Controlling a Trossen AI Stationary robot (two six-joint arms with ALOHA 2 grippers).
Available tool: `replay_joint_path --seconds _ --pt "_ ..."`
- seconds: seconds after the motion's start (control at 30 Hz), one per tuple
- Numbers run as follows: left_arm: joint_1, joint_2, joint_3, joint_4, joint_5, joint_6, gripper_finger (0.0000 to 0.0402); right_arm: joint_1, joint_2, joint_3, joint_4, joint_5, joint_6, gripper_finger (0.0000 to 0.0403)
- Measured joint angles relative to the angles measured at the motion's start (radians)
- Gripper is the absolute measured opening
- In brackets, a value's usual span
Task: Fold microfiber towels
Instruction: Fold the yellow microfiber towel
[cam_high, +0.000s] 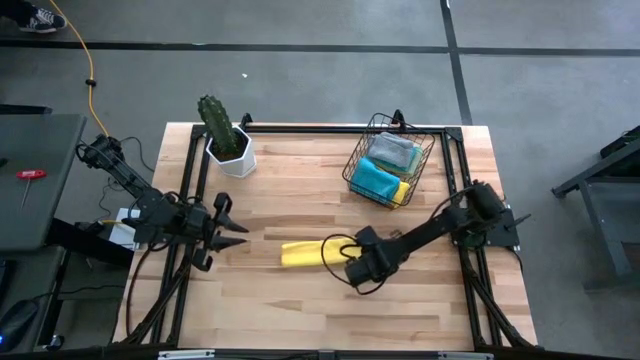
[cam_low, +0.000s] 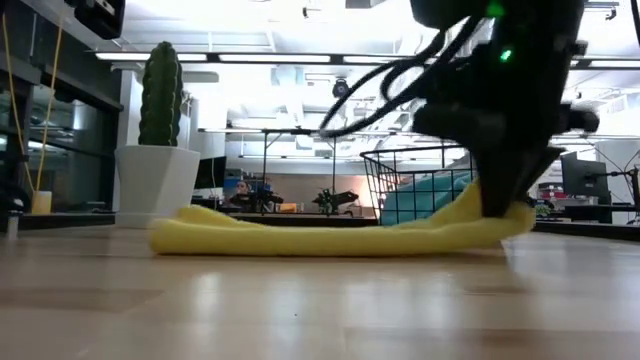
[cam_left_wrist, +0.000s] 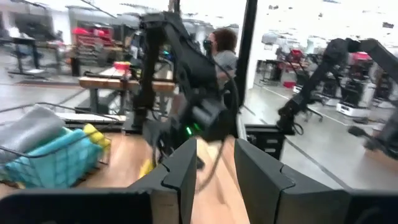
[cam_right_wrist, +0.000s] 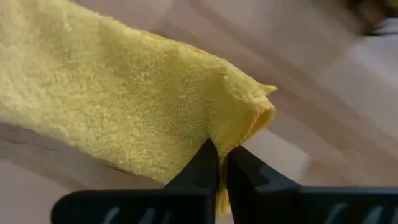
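Observation:
A yellow microfiber towel (cam_high: 300, 253) lies folded into a long strip on the wooden table (cam_high: 300, 310), near the middle. It also shows in the low view (cam_low: 300, 238) and the right wrist view (cam_right_wrist: 124, 106). My right gripper (cam_high: 340, 260) is shut on the strip's right end. My left gripper (cam_high: 238, 234) is open and empty at the table's left, above the table and apart from the towel. In the left wrist view (cam_left_wrist: 214, 168) its fingers stand apart. A black wire basket (cam_high: 390, 160) at the far right holds grey, teal and yellow towels. My right gripper pinches the yellow towel between its two fingers (cam_right_wrist: 208, 163) at the edge of its right end (cam_right_wrist: 227, 140), beside a folded corner (cam_right_wrist: 264, 106). The fingers come from above, slanting from the table's right. That end (cam_low: 470, 215) is raised a little; the rest lies on the table.
A cactus in a white pot (cam_high: 228, 140) stands at the far left. A black frame (cam_high: 300, 128) runs along the table's far edge and sides. A person (cam_left_wrist: 224, 50) and other arms show in the room beyond.

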Motion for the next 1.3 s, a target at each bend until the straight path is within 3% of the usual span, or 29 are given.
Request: replay_joint_path --seconds 0.13,0.3,0.43,0.53,0.63,0.97,1.3 --pt "0.001 0.011 0.0 -0.082 0.107 -0.002 0.0097 0.005 -0.033 0.0 -0.053 -0.01 0.024 0.0007" --pt "0.055 0.109 0.0 -0.18 0.067 -0.01 0.006 0.003 -0.063 0.004 0.0 0.002 0.013 0.0003" --pt "0.143 0.23 0.0 -0.179 0.203 -0.017 0.0009 0.003 -0.066 0.013 0.022 0.004 -0.003 0.0002" --pt "0.207 0.342 0.0 -0.162 0.311 -0.008 0.0008 0.003 -0.068 0.014 0.037 0.004 -0.014 0.0002" --pt "0.248 0.464 -0.012 -0.069 0.373 -0.023 0.0002 0.003 -0.068 0.015 0.039 0.001 -0.024 0.0002" --pt "0.337 0.847 -0.024 0.268 0.435 -0.009 0.0 0.003 -0.068 0.057 0.058 -0.016 -0.058 0.0002" --pt "0.406 1.013 -0.024 0.325 0.447 -0.028 0.0 -0.001 -0.069 0.173 0.121 0.082 -0.143 0.0002"
